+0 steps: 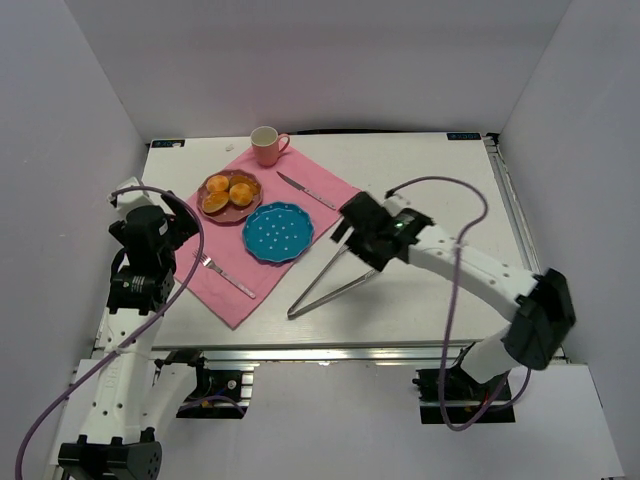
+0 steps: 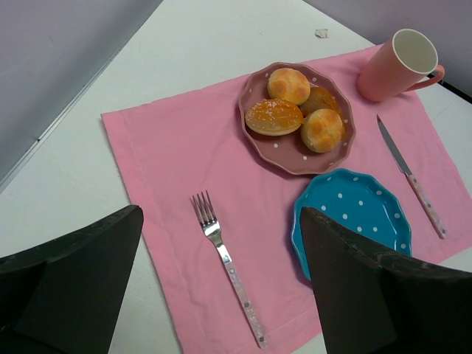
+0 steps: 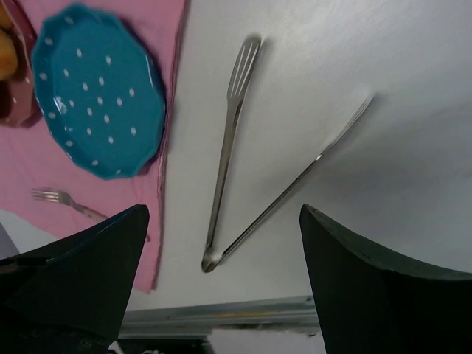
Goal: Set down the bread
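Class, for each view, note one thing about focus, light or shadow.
Top view: even light, tongs sharp. Left wrist: rolls crisp, left fingers dark and blurred. Right wrist: tongs cast a soft shadow; right fingers dark, soft-edged.

placemat [image 2: 169,155] is lying on table [image 1: 440,170], left of centre | bread rolls [image 2: 288,85] are sitting on far plate [image 2: 295,156] on placemat | near plate [image 2: 354,221] is sitting just beside, nearer and rightward | mug [image 2: 398,65] is standing behind, at placemat's far corner | knife [image 2: 409,177] is lying right of both plates | fork [image 2: 225,262] is lying at placemat's near left | tongs [image 3: 230,147] are lying on bare table, right of placemat
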